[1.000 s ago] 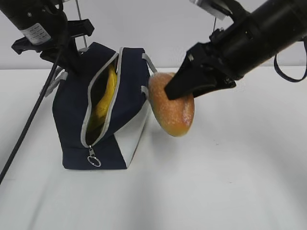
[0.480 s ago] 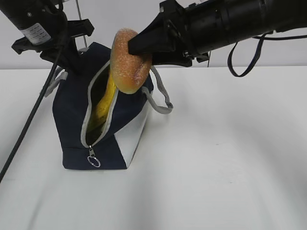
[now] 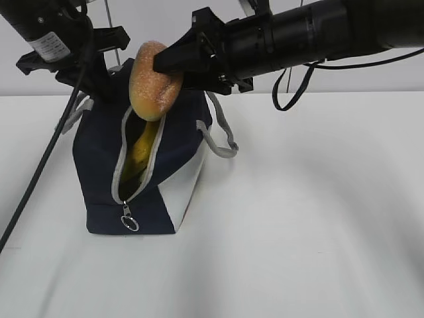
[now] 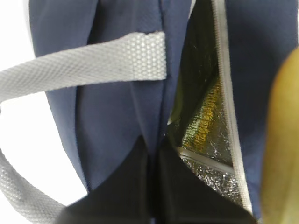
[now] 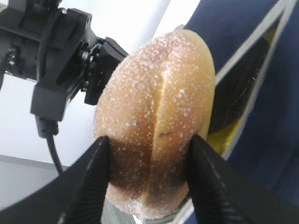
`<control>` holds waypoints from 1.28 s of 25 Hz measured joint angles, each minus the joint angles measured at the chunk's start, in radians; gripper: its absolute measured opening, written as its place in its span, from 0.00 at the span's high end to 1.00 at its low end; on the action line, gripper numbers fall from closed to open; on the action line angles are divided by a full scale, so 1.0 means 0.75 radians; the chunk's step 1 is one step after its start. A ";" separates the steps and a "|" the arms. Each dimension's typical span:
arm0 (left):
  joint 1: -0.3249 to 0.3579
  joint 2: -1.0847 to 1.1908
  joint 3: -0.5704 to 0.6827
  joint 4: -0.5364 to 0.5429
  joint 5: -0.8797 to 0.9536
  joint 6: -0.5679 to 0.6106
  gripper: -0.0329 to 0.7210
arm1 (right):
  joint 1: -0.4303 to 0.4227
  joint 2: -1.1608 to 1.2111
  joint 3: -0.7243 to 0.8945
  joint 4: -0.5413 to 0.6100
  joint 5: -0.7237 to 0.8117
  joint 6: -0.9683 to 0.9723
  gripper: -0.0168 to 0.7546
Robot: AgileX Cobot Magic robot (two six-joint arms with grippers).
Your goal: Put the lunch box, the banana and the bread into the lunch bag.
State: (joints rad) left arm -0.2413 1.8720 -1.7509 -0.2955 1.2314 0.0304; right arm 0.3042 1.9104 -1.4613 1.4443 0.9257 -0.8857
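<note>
Bread [image 3: 154, 81], an oval golden roll with a sugary speckled crust, hung in the air directly over the open zipper mouth of the lunch bag [image 3: 99, 159], its lower end at the top of the opening. The right end effector [image 3: 171, 65] held it from the right, one finger on each side of the roll; the right wrist view showed both fingers [image 5: 91, 179] pressed against the crust beside the slashed seam. The navy bag stood on the white worktop [image 3: 318, 218] with its white side panel facing forward and to the right, its zipper ring pull [image 3: 130, 222] low at the front and a grey strap handle [image 3: 222, 136] drooping to the right. The banana [image 3: 140, 151] lay inside, yellow showing through the gap. The left end effector [image 4: 152, 186] was pinched shut on the bag's navy edge beside the silver foil lining [image 4: 205, 135]. Lunch box could not be made out.
</note>
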 joint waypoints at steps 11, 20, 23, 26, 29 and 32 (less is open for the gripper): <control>0.000 0.000 0.000 0.000 0.000 0.000 0.96 | 0.022 0.163 -0.043 -0.040 -0.067 0.007 0.47; 0.000 0.000 0.000 -0.003 0.000 0.000 0.96 | 0.035 0.172 -0.043 -0.063 -0.141 0.036 0.43; 0.000 0.000 0.000 -0.004 0.000 0.000 0.96 | 0.035 0.172 -0.043 -0.063 -0.144 0.041 0.32; 0.000 0.000 0.000 -0.004 0.000 0.000 0.96 | 0.035 0.172 -0.043 -0.063 -0.129 0.041 0.22; 0.000 0.000 0.000 -0.005 0.000 0.000 0.96 | 0.035 0.172 -0.043 -0.063 -0.104 0.044 0.18; 0.000 0.000 0.000 -0.005 0.000 0.000 0.96 | 0.035 0.172 -0.048 -0.071 -0.073 0.044 0.17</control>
State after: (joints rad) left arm -0.2413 1.8720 -1.7509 -0.2996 1.2314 0.0304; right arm 0.3307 2.0392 -1.4971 1.3907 0.8707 -0.8528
